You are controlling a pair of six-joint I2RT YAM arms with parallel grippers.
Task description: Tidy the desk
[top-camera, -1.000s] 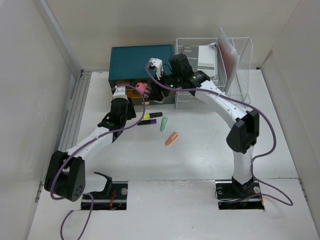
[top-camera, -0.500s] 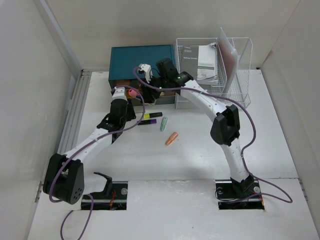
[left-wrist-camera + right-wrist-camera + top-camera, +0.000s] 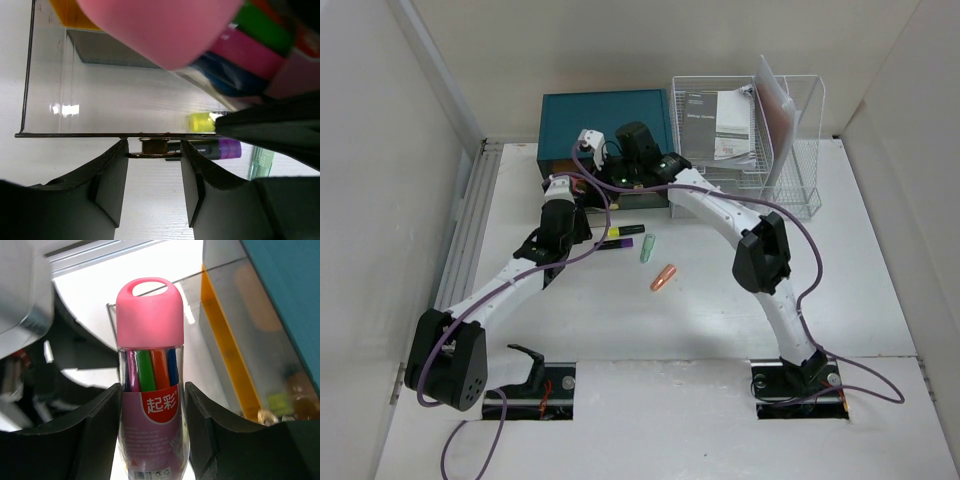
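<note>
The right claw (image 3: 150, 440) pinches a tube of pens (image 3: 150, 390) with a pink cap and holds it over the open clear drawer (image 3: 100, 100) of the teal box (image 3: 605, 115). The left claw (image 3: 153, 172) is pressed onto the drawer handle (image 3: 152, 147). On the tabletop (image 3: 720, 300), just in front, lie a yellow-tipped marker (image 3: 628, 231), a purple marker (image 3: 616, 243), a green marker (image 3: 647, 248) and an orange marker (image 3: 663, 277).
</note>
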